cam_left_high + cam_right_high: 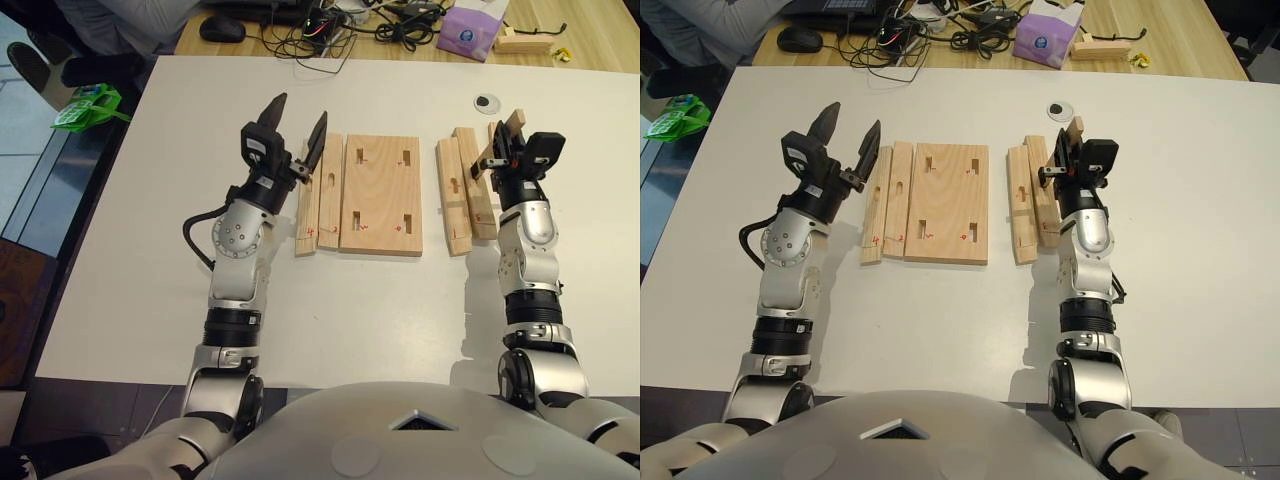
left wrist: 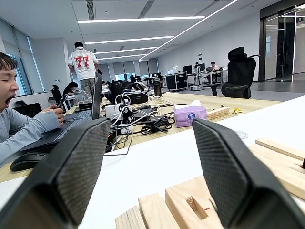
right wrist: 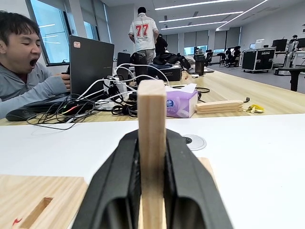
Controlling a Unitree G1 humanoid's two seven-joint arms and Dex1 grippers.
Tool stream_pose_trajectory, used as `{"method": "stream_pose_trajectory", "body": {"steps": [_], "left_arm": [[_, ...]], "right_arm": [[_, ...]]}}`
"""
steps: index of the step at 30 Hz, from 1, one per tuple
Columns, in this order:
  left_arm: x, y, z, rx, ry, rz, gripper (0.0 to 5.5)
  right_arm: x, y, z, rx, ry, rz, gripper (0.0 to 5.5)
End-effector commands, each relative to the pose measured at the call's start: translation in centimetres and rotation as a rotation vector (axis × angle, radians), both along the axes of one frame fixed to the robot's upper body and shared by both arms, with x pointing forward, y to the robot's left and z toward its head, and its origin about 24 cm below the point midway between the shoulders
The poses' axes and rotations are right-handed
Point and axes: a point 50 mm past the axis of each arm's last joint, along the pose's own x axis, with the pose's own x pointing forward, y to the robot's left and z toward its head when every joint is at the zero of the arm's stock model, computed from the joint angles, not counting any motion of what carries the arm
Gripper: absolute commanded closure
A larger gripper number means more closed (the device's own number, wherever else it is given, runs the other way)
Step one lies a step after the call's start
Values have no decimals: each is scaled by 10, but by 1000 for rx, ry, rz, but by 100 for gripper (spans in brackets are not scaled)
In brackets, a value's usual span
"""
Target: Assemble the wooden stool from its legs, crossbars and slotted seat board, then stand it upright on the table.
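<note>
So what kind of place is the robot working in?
Most likely an open-plan office or robotics lab: a wooden desk behind the white table holds a laptop and tangled cables, long ceiling light strips run overhead, and an office chair stands beyond.

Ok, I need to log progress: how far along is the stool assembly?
Done: nothing joined yet; the seat board lies flat, slots empty, with left pieces and right pieces loose beside it. In hand: right jaws shut on a wooden bar; left jaws open, empty. Left: all fitting, then standing it upright.
</note>
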Motion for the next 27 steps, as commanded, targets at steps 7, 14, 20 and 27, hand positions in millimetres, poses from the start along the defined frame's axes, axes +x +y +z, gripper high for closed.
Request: {"method": "stream_pose_trajectory", "body": {"steps": [7, 14, 20, 27], "left_arm": [[-1, -1, 1, -5, -6, 1, 233], [-1, -1, 1, -4, -6, -1, 233], [-1, -2, 1, -7, -8, 1, 233], [1, 3, 3, -4, -17, 25, 233]], "right_arm": [[-9, 1, -41, -197, 290, 5, 511], [-12, -2, -51, -199, 373, -27, 511], [-15, -1, -52, -285, 332, -18, 511], [-32, 0, -67, -65, 380, -30, 511]]}}
